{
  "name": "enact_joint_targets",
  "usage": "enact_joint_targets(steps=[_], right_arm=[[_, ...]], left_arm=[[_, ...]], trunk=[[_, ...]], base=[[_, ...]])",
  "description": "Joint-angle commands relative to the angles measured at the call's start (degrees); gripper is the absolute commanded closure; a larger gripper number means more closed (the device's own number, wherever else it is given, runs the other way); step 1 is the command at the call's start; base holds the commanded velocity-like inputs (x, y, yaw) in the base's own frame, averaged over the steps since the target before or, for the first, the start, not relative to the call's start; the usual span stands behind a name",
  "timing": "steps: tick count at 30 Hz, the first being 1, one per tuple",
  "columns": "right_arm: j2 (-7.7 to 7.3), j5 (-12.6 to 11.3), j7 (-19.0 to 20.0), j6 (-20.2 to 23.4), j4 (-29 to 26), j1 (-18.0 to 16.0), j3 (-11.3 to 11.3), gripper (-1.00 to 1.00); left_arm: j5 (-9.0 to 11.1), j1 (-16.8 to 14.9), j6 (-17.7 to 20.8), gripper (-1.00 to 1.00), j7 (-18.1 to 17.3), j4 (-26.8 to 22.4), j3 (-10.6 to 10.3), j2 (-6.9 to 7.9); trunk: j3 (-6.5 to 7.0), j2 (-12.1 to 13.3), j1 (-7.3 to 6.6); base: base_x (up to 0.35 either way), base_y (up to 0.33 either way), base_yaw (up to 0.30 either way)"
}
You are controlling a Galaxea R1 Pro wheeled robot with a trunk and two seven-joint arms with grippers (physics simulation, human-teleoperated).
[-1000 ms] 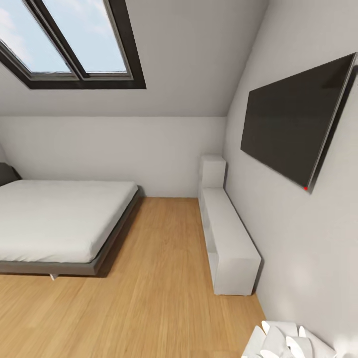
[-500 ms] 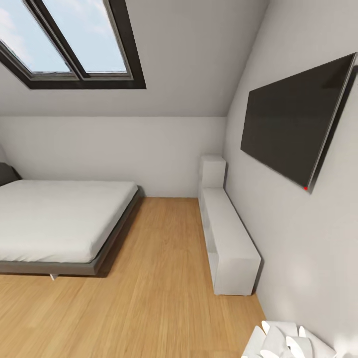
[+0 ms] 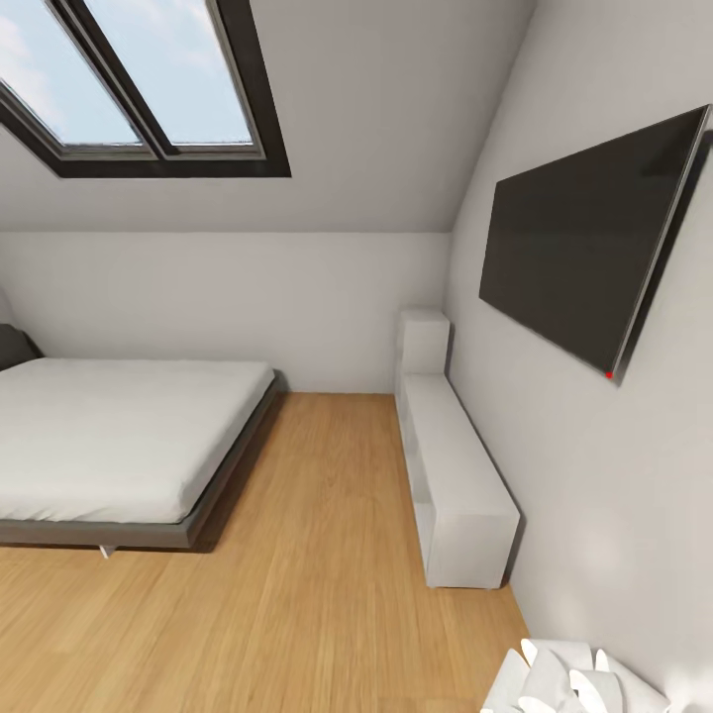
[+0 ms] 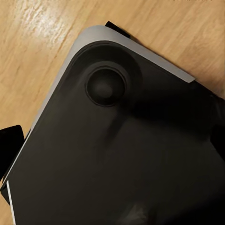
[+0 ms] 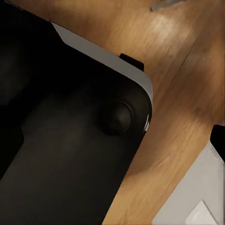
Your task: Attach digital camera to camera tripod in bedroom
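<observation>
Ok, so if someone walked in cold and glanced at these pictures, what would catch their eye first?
Probably the big dark skylight window in the sloped ceiling at upper left, and the flat black TV on the right wall. Below them, the grey bed sits at the left on the wood plank floor, with low white cube shelves along the right wall.

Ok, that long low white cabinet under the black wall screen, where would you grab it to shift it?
Grip the long low white cabinet at the top edge of its near end, coming from the wooden plank floor side. Its back lies along the pale grey wall, while that end and the front stand free, so they look like the reachable faces.
</observation>
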Motion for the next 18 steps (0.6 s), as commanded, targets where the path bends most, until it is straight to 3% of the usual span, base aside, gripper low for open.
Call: enact_joint_targets(steps=[1,18], right_arm=[[-0.02,0.21,0.06,0.20,-0.32,-0.02,0.53,-1.00],[0.07,-0.63,4.91,5.66,-5.79,-0.02,5.81,-1.00]], left_arm=[[0.19,-0.01,-0.09,-1.00,0.00,-0.05,-0.07,0.00],[0.19,-0.03,-0.09,-1.00,-0.01,-0.06,-0.07,-0.10]], trunk=[[-0.05,-0.03,0.00],[-0.05,-0.03,0.00]], base=[[0.000,0.000,0.000],[0.000,0.000,0.000]])
